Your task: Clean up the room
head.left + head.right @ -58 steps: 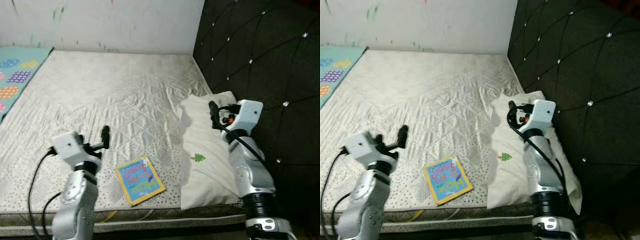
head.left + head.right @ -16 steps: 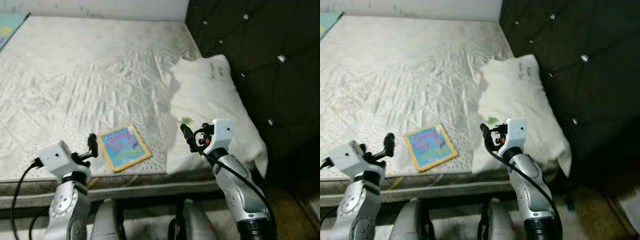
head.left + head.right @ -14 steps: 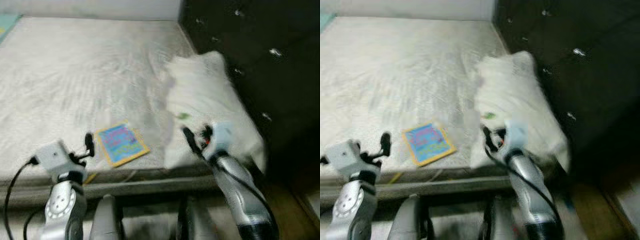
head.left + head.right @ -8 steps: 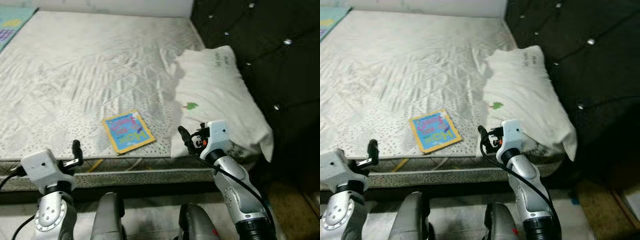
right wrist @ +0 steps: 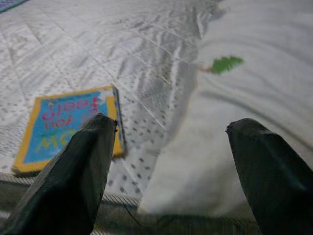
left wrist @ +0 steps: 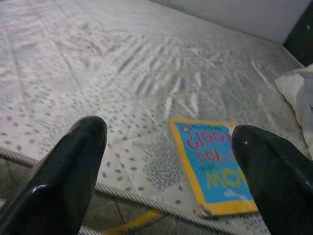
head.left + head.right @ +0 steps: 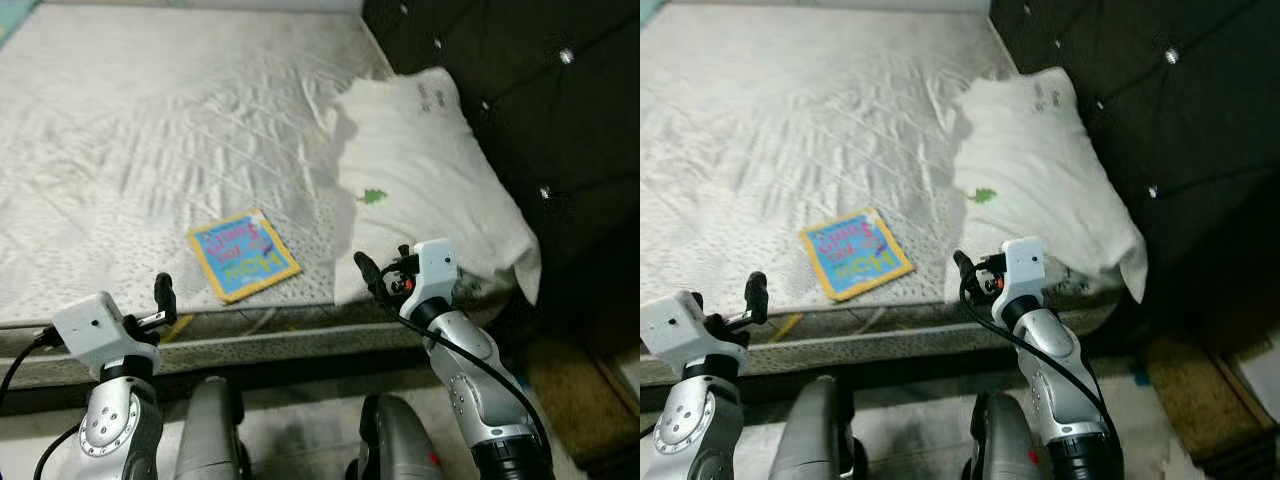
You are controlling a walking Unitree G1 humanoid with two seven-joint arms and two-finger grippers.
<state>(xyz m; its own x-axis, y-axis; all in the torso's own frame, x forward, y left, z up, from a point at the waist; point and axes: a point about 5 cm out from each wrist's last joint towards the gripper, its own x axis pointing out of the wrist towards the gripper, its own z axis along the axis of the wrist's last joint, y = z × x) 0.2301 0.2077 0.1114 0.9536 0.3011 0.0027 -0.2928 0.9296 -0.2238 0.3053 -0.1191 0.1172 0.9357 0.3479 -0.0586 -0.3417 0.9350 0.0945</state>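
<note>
Lying flat: blue yellow-edged book (image 7: pixel 243 254) on mattress (image 7: pixel 150 120) | both hands apart, empty

book (image 7: pixel 243 254): blue cover, yellow border, flat on my bed's near edge
pillow (image 7: pixel 425 185): white, at bed's right edge

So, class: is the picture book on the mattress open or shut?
Shut. The picture book lies flat on the mattress with its blue, yellow-bordered cover up; no inside pages show.
</note>
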